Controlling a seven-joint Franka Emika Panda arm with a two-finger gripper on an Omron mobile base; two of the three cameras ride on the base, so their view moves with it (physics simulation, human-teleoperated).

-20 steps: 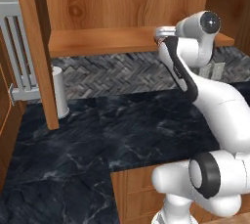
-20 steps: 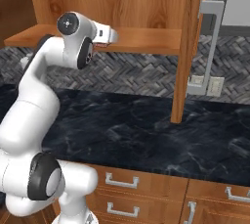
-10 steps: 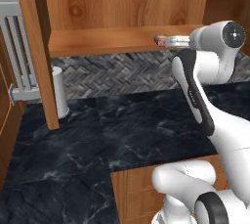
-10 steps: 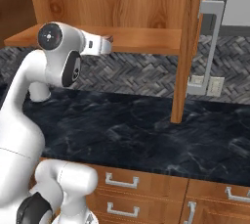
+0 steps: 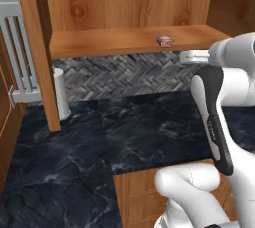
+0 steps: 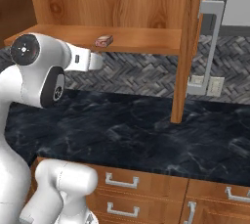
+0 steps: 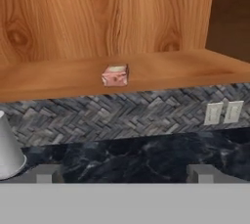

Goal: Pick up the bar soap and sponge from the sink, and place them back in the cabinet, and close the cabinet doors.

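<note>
We see arm raised, hand level below shelf (image 7: 185,71) edge, jaws spread wide, empty; bar soap (image 7: 115,75) on shelf ahead, above jaws, apart from them.

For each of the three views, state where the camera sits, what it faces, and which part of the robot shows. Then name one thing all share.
Left base view: behind the arm's left, facing the cabinet; arm at right.
Right base view: behind its right, facing the shelf and open door; arm at left.
Hand view: on the hand, facing the shelf; fingers at bottom.
Shared: the soap on the shelf.
</note>
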